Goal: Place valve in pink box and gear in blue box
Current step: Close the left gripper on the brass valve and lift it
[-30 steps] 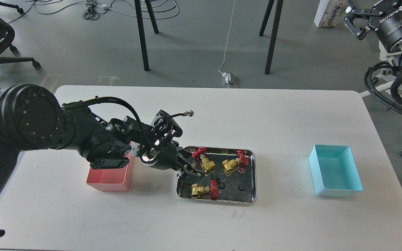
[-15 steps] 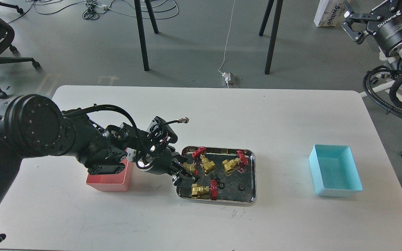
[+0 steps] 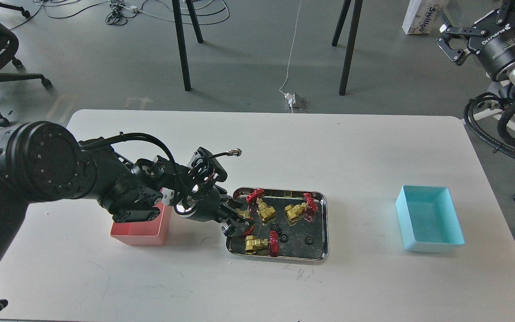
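A brass valve (image 3: 242, 215) with red handwheel sits clamped at the steel tray's (image 3: 324, 228) left edge; pink box (image 3: 141, 232) left, blue box (image 3: 432, 243) right, black gear (image 3: 310, 240) inside tray.

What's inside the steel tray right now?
In the steel tray: three loose valves and three small black gears. A fourth valve sits between the left gripper fingers. The tray's left corner under that gripper is hidden.

Head view, downward over table (image 3: 351, 147)
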